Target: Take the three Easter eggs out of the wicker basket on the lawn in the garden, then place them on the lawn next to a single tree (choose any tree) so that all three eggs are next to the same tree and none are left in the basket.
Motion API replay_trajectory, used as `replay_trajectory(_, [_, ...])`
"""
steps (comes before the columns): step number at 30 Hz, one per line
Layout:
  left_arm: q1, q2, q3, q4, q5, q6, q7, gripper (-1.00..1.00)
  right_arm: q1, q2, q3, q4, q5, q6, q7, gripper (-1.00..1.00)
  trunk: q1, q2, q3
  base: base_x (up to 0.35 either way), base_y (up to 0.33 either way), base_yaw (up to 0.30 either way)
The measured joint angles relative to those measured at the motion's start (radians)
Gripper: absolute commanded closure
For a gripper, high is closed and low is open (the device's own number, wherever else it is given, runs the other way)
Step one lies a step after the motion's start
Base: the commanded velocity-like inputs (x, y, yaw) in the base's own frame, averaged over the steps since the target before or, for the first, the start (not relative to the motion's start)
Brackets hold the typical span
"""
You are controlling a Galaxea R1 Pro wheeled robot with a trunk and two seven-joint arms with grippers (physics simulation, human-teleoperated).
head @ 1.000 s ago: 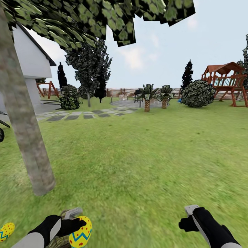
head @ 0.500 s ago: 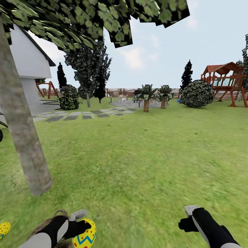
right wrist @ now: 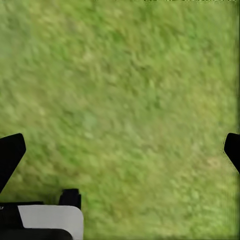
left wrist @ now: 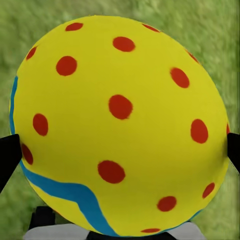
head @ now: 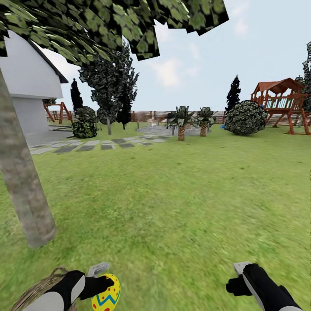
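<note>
Head view, left to right. At the far left edge stands the tree [head: 21, 203], its grey-brown mottled trunk rising from the lawn [head: 181, 194] and its broad green leaves spreading across the top of the scene. Behind it is a white house [head: 30, 86] with a stone path [head: 99, 144] running beside it. At the bottom left corner, the rim of the wicker basket [head: 36, 288] shows just beside the left arm. The left gripper [head: 103, 287] pinches an Easter egg [head: 106, 294], yellow with a blue zigzag and red dots, held above the grass near the base of the tree. In the left wrist view the same egg [left wrist: 117, 125] sits between the two dark fingertips [left wrist: 9, 157], which touch its sides. Further back, mid-scene, stand two short palms [head: 192, 121] and a round bush [head: 247, 117]; a wooden play frame [head: 283, 103] is at the far right. At the bottom right, the right gripper [head: 238, 276] hangs over bare grass; in the right wrist view its fingers [right wrist: 10, 152] are spread wide apart with nothing between them.
</note>
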Motion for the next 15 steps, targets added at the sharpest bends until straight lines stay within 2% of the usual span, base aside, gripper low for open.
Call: replay_trajectory(15, [0.000, 0.006, 0.001, -0.002, -0.003, 0.000, -0.001, 1.00, 0.000, 0.005, -0.006, -0.001, -0.003, 0.001, 0.000, -1.00, -0.058, 0.105, 0.047, 0.100, -0.307, 0.000])
